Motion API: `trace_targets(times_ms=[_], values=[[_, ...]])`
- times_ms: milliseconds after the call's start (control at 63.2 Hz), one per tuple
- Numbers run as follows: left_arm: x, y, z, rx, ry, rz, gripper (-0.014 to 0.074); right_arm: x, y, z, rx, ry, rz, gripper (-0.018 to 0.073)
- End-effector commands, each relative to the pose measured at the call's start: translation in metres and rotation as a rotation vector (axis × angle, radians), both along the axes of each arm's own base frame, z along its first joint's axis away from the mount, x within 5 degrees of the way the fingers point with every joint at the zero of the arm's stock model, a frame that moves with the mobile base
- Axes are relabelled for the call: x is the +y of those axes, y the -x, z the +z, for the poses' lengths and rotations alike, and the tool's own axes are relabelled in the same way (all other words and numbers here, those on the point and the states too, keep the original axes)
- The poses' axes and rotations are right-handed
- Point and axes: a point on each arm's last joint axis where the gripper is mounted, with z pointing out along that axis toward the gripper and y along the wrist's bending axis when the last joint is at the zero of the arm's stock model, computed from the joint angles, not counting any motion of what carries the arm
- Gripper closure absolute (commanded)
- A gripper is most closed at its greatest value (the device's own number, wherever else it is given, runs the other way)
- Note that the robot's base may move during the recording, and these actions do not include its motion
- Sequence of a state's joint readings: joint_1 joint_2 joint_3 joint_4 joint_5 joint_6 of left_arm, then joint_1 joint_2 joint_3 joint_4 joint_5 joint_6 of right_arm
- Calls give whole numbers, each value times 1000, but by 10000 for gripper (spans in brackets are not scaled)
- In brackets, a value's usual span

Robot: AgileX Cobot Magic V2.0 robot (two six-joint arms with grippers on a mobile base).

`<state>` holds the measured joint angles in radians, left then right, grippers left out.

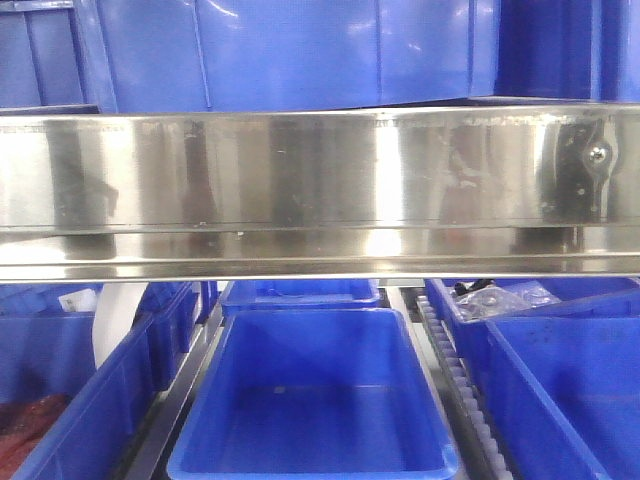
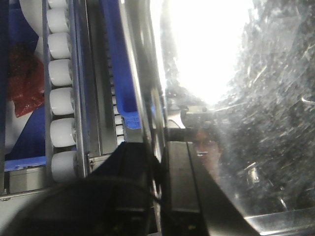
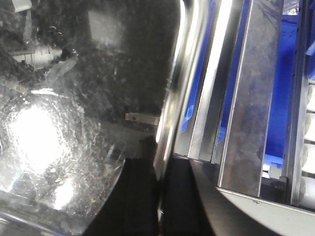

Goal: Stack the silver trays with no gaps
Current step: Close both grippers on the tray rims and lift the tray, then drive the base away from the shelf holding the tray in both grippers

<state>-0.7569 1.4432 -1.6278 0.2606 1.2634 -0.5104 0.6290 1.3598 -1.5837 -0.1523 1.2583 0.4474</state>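
Dark left fingers [image 2: 130,196] fill the near edge of the left wrist view, pressed on either side of the rolled rim of the silver tray [image 2: 256,128]. The right fingers [image 3: 140,196] pinch a rim likewise, apparently of the same tray. Inward of the rim lies the scratched, glare-lit tray floor. Outward of it stands a blue bin [image 2: 115,59], and farther out a roller track [image 2: 61,98]. The front view does not show the tray. Expect light, stiff, slippery sheet steel: grip the rim only, at opposite sides, and keep it level.

Front view facing the shelf rail [image 1: 300,180] head-on, both wrist views close against a silver tray [image 2: 266,98]
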Motion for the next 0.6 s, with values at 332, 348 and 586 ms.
trace_targets(times_ms=[332,348,586], values=[[3,11,17,-33,34,-24,645,-3,13,17,-30,-43,30,503],[3,11,17,-33,34,-24,645,-3,13,17,-30,-43,30,503],[3,11,17,-33,34,-24,645,-3,13,17,-29,-43,30,503]])
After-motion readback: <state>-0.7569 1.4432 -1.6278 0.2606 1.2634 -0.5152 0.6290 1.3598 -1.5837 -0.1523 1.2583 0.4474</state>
